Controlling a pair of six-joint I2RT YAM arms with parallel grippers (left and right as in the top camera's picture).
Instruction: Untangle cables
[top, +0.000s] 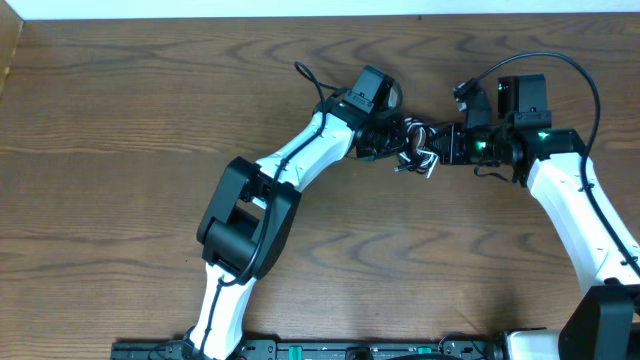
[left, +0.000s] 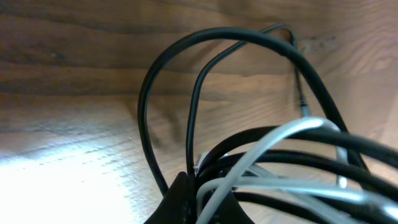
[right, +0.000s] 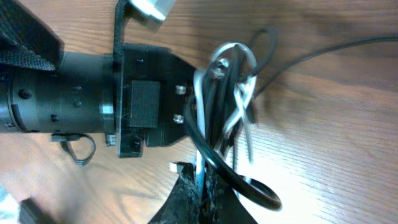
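1. Left gripper (top: 393, 138): jaws are clamped on the cable bundle (top: 420, 147).
2. Right gripper (top: 446, 146): clamped shut on the same bundle, from the opposite side.
3. Black cable (left: 142, 106) and white cable (left: 273, 140) are looped just ahead of the left fingertips.

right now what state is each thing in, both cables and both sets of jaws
black cable, looped, tangled with the white one, held between the two grippers
white cable, threaded through the black loops, not yet separated
left gripper, jaws shut on black and white strands of the tangle
right gripper, jaws shut on black and white strands from the opposite side
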